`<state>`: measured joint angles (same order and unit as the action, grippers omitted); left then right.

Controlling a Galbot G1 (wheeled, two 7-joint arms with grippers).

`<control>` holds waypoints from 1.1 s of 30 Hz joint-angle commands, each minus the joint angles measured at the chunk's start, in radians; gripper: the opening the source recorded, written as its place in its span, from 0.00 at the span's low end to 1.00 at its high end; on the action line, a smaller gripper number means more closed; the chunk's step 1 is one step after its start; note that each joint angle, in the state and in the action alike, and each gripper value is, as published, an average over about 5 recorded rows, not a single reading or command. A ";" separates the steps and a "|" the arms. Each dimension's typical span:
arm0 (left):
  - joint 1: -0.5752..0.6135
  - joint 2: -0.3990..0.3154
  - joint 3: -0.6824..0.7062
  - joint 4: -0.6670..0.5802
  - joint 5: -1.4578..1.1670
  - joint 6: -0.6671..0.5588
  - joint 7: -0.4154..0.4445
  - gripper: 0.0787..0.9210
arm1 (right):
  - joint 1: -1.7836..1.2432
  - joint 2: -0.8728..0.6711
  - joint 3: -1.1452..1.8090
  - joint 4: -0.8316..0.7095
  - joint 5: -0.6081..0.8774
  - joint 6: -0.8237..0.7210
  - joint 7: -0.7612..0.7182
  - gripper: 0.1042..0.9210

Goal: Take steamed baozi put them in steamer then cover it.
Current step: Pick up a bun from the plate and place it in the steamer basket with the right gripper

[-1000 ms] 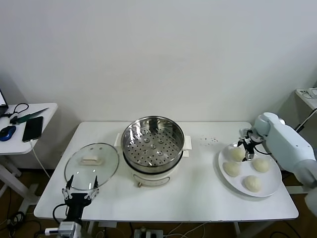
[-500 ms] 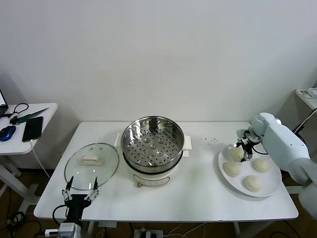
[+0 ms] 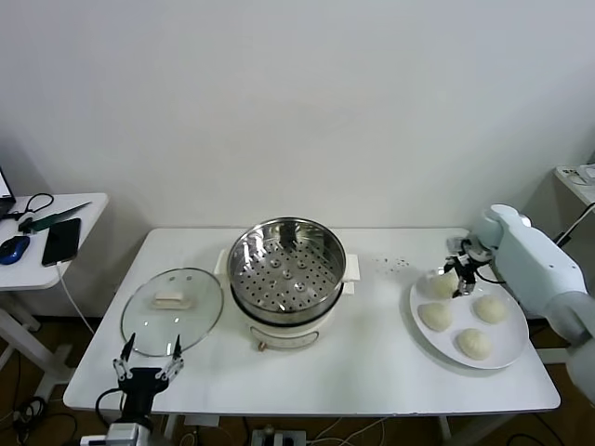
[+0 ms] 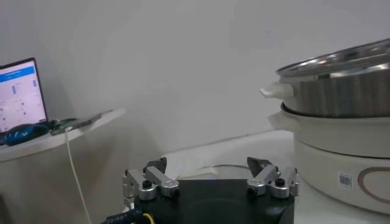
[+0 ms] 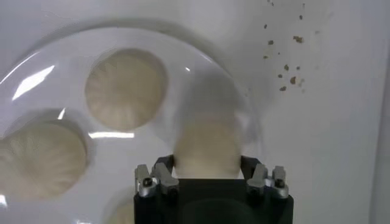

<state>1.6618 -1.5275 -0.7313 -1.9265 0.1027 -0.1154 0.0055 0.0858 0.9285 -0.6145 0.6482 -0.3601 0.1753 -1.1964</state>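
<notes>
The steamer (image 3: 286, 269) stands open at the table's middle, its perforated tray bare; it also shows in the left wrist view (image 4: 341, 122). The cover (image 3: 172, 311) lies flat on the table left of it. My right gripper (image 3: 460, 275) is over the far left part of the white plate (image 3: 513, 348), shut on one baozi (image 3: 445, 283), which sits between my fingers in the right wrist view (image 5: 206, 146). Three other baozi (image 3: 434, 316) lie on the plate. My left gripper (image 3: 147, 360) is open and empty at the table's front left edge, just short of the cover.
Crumbs (image 3: 390, 264) lie on the table between steamer and plate. A side table at the far left holds a phone (image 3: 61, 240), a mouse and cables. A laptop (image 4: 21, 91) shows in the left wrist view.
My right gripper has shifted slightly up and to the right with the baozi between its fingers. My left gripper has hardly moved at the table's front edge.
</notes>
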 commanded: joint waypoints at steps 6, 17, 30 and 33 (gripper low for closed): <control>0.020 -0.002 0.006 -0.013 -0.001 -0.002 0.001 0.88 | 0.359 -0.057 -0.393 0.333 0.261 0.045 -0.056 0.73; 0.046 -0.004 0.019 -0.030 0.003 -0.003 0.005 0.88 | 0.633 0.192 -0.563 0.447 0.279 0.210 -0.052 0.73; 0.058 -0.001 0.014 -0.038 0.002 -0.002 0.009 0.88 | 0.469 0.453 -0.484 0.483 -0.171 0.440 0.041 0.74; 0.061 0.000 0.012 -0.041 0.001 -0.001 0.010 0.88 | 0.408 0.488 -0.467 0.449 -0.248 0.461 0.060 0.74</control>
<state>1.7208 -1.5295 -0.7192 -1.9665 0.1041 -0.1178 0.0152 0.5357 1.3086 -1.0749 1.0809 -0.4403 0.5521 -1.1648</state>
